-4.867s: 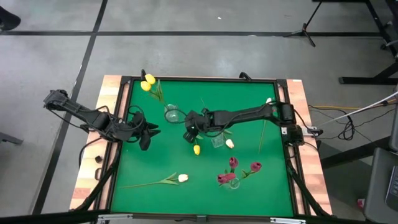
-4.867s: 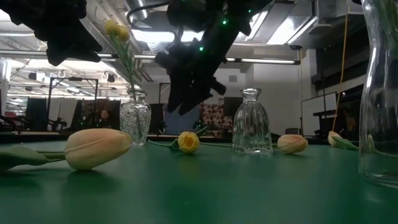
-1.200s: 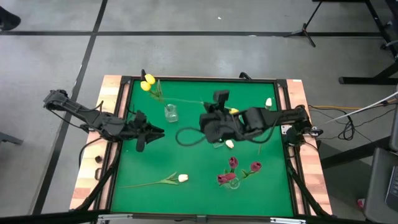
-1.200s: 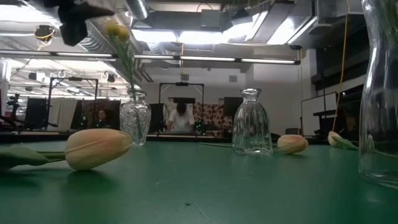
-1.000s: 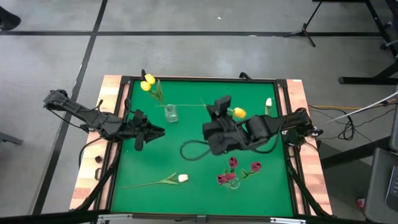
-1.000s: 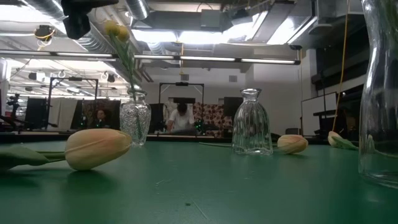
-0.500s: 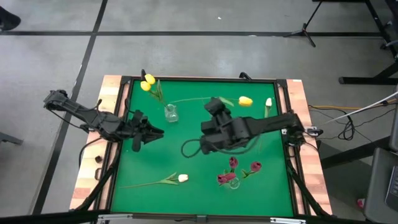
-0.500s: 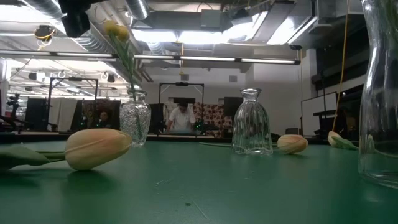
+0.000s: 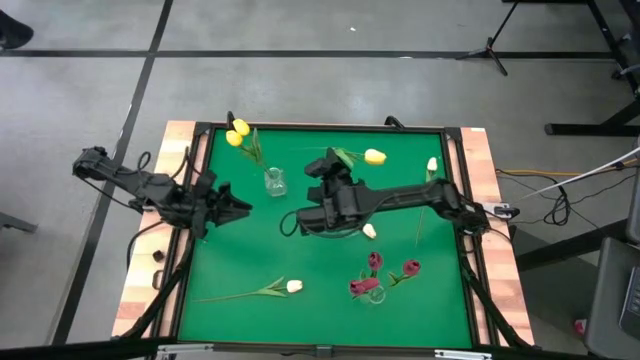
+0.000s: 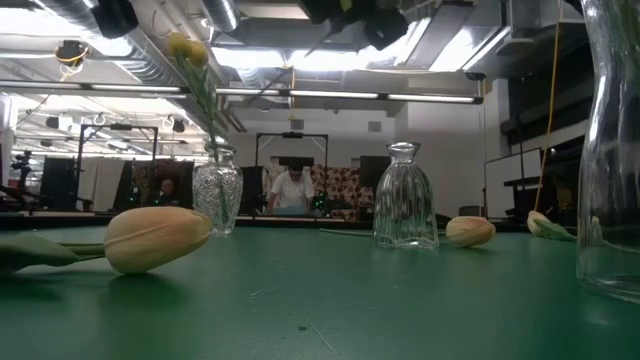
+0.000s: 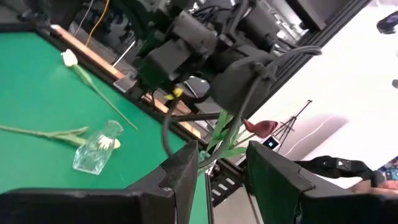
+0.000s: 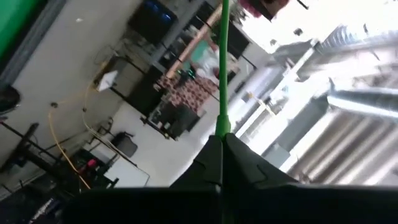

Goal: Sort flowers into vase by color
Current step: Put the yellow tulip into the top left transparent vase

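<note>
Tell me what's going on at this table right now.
The right gripper is shut on the stem of a yellow tulip, held above the green table near its far side. The left gripper waits open at the left edge. Two yellow tulips stand in one vase, red ones in another, and a cream one lies loose.

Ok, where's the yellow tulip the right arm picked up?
High view: the yellow tulip is held by the right gripper near the far edge, right of the vase with yellow flowers.
</note>
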`<action>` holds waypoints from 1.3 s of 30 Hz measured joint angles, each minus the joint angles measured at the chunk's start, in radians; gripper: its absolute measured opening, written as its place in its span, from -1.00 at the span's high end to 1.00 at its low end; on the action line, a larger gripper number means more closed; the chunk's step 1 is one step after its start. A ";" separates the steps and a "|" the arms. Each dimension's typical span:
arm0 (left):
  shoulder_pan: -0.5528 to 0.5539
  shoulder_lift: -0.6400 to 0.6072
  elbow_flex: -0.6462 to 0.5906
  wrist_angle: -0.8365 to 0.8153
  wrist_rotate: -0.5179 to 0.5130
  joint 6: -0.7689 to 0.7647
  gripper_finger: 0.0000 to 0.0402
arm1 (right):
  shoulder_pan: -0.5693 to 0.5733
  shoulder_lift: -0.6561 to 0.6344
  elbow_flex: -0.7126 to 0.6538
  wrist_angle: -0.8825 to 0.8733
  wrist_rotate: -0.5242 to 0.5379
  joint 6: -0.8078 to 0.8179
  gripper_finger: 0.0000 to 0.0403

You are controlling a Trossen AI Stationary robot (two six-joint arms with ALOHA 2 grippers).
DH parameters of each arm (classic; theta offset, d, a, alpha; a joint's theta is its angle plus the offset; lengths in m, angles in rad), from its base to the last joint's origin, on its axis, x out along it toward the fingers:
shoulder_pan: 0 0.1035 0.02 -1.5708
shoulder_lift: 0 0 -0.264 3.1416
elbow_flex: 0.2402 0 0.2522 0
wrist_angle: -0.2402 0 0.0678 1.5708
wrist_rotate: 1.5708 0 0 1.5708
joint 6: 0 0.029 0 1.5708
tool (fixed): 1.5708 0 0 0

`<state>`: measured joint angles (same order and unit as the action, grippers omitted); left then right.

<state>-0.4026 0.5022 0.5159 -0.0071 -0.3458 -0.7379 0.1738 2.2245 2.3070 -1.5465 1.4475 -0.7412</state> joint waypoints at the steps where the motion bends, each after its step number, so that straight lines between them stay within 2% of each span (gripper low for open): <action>1: 0.000 -0.005 0.000 0.000 0.000 0.009 0.33 | 0.000 0.003 0.000 0.013 0.015 0.000 0.99; 6: 0.000 -0.013 0.000 0.000 -0.001 0.015 0.33 | 0.002 0.004 0.000 0.037 -0.002 -0.091 1.00; 11: 0.000 -0.013 0.000 0.000 -0.007 0.016 0.33 | 0.003 0.004 0.000 0.063 -0.011 -0.056 1.00; 20: 0.000 -0.013 0.000 0.000 -0.008 0.036 0.33 | 0.002 0.043 0.002 0.121 -0.078 -0.269 1.00; 31: 0.000 -0.013 0.000 -0.003 -0.009 0.043 0.33 | 0.003 0.066 0.000 0.169 -0.052 -0.288 1.00; 39: 0.000 -0.013 0.000 -0.003 -0.018 0.069 0.33 | 0.016 0.088 -0.001 0.180 -0.081 -0.314 1.00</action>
<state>-0.4023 0.4895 0.5159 -0.0097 -0.3641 -0.6685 0.1894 2.3121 2.3062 -1.3663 1.3668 -1.0555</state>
